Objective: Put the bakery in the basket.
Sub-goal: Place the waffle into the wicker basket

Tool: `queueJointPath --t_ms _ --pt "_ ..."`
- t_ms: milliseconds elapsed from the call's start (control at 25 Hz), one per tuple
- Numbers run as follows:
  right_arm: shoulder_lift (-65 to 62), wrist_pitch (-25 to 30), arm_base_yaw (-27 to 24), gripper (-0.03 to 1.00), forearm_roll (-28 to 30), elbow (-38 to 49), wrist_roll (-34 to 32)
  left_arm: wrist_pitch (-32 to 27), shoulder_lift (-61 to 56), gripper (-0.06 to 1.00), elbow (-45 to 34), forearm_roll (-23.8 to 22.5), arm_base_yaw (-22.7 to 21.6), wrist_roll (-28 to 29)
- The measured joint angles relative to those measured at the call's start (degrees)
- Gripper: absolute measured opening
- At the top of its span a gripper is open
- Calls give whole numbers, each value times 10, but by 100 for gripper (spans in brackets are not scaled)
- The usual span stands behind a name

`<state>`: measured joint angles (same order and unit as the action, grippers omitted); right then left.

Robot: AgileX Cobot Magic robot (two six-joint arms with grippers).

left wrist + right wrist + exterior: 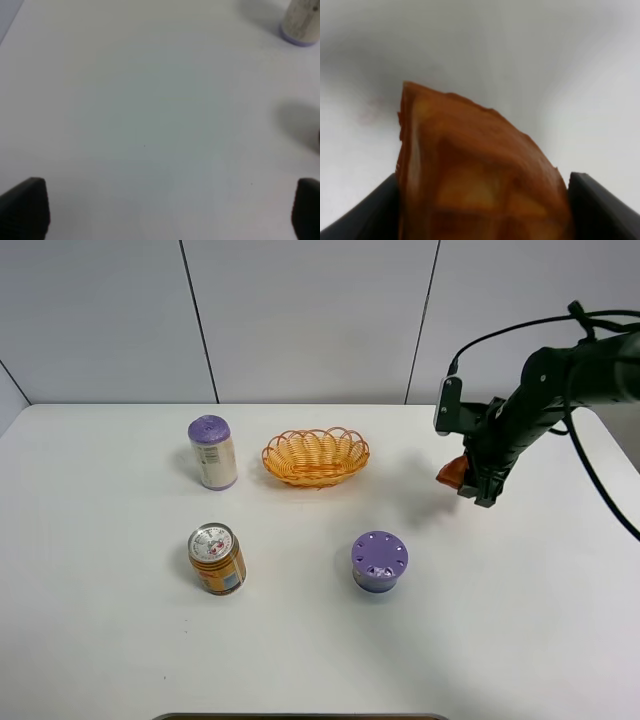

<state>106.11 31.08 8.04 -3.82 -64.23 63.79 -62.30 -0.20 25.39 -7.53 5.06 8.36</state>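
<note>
Table: the white tabletop [100, 640], whose front edge lies nearest the camera, bears every loose item.
Right arm: the black right arm [560, 380] comes in over the right edge near the back-right corner. Its wrist is bent down, seemingly so that the load hangs clear above the surface.
Right gripper: the right gripper [470, 483] [482, 212] has its 2 dark fingers pinching the waffle from both sides, a grip that looks firm enough for carrying.
Left gripper: the left gripper [165, 210] has its 2 fingers spread wide with nothing between them, over bare table. It is probably parked out of the way.
Basket: the oval orange-yellow wicker basket [315, 456] sits by the middle of the back edge. It is empty and well apart from the load, and its open top invites a drop from above.
Tall tub: a white cylinder with a purple lid [212, 452] [300, 22] stands upright towards the back-left corner.
Can: an orange can with a silver top [217, 559] stands towards the front-left corner.
Round tub: a purple round lidded tub [379, 561] sits towards the front edge, right of middle and off the likely carry path.
Bakery: the small orange-brown wedge-shaped waffle piece [451, 472] [470, 175] is held aloft near the right edge, point outward. It has yet to cross to the basket.
</note>
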Motion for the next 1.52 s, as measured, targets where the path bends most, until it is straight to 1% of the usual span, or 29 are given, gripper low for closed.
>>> queueJointPath --t_ms 120,240,360,480,600,840,1000,1120,1240,1520 --pt "-52 16 4 62 8 0 -46 0 0 99 0 0 0 0" --pt "-104 19 24 62 9 0 -89 0 0 99 0 0 0 0" --pt "-146 19 61 62 -2 0 -124 0 0 99 0 0 0 0" --pt "-162 7 103 62 -27 0 -165 0 0 99 0 0 0 0" --pt "-163 -37 145 62 -44 0 -223 0 0 99 0 0 0 0" --pt "-143 -179 217 62 -63 0 -343 0 0 99 0 0 0 0" --pt "-97 -260 255 62 -89 1 -410 0 0 99 0 0 0 0" --pt "-57 -314 271 62 -112 1 -432 0 0 99 0 0 0 0" --pt "-23 -348 273 62 -135 1 -440 0 0 99 0 0 0 0" --pt "34 -438 272 62 -163 1 -440 0 0 99 0 0 0 0"
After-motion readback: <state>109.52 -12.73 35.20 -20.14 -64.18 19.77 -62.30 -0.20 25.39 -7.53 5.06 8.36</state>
